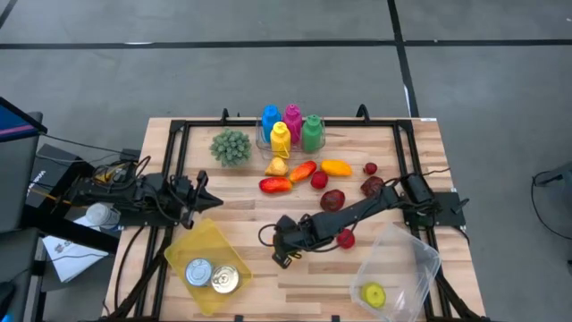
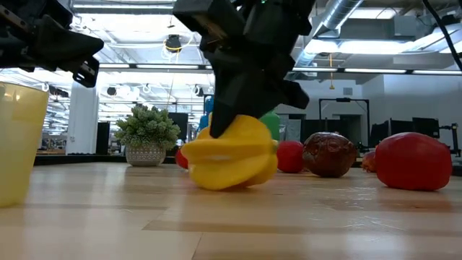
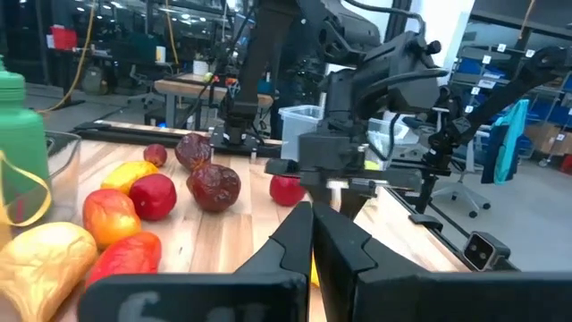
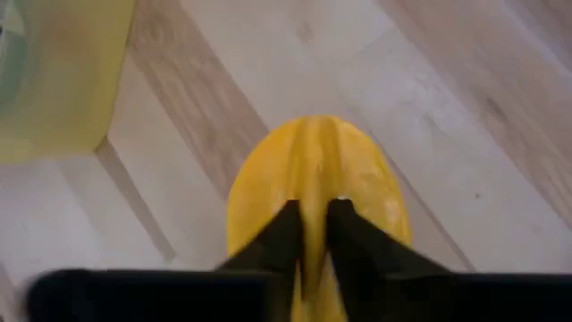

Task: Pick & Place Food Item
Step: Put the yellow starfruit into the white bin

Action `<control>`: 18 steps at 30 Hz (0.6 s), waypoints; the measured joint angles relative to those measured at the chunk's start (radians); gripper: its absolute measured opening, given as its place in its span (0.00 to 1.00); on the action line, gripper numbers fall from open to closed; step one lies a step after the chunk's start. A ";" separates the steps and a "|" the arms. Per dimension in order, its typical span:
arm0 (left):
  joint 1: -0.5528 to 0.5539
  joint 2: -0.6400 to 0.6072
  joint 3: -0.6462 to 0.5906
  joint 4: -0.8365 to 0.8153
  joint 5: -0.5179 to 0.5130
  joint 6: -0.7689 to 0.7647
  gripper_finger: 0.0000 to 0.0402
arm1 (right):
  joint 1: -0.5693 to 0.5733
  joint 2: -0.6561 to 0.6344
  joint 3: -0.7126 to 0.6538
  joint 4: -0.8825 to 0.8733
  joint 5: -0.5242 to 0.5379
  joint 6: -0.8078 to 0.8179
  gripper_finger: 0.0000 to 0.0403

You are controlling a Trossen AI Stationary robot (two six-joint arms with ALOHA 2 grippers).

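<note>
Gripping: right gripper (image 4: 311,215) has its fingers pinched narrow on a ridge of the yellow star fruit (image 2: 231,155), which sits on the worktop (image 1: 259,277) in the near middle
Star fruit spot: just right of the yellow bin (image 1: 207,266), well left of the clear container (image 1: 398,268)
Left gripper (image 1: 212,202): fingers squeezed together on nothing, hovering by the left side just beyond the yellow bin
Yellow bin: two tin cans (image 1: 213,275) lying inside
Clear container: near right corner, tipped a bit, one yellowish round thing (image 1: 372,294) in it
Loose food: red apple (image 1: 345,238) below the right arm, dark red fruits (image 1: 332,199), orange and red bits further back in the middle
Far edge: coloured bottles (image 1: 288,128) in a cluster, small green plant (image 1: 231,147) to their left
</note>
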 joint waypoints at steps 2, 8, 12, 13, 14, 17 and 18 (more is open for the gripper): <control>0.008 0.000 0.000 -0.001 -0.002 0.000 0.00 | 0.000 -0.001 0.000 -0.003 -0.011 -0.017 0.05; 0.034 0.000 0.000 -0.007 -0.003 0.000 0.00 | -0.003 -0.057 -0.003 -0.027 -0.013 -0.046 0.04; 0.064 0.000 0.000 -0.008 -0.003 0.000 0.00 | -0.014 -0.145 -0.002 -0.027 -0.004 -0.105 0.02; 0.072 0.000 0.000 -0.008 -0.003 0.000 0.00 | -0.018 -0.168 -0.002 -0.026 0.015 -0.107 0.02; 0.079 0.000 0.000 -0.008 -0.003 0.000 0.00 | -0.020 -0.192 -0.002 -0.026 0.039 -0.109 0.02; 0.096 0.000 0.000 -0.008 -0.003 0.000 0.00 | -0.026 -0.273 -0.002 -0.018 0.093 -0.134 0.01; 0.100 0.000 0.000 -0.008 -0.003 0.000 0.00 | -0.030 -0.300 -0.002 -0.014 0.102 -0.143 0.01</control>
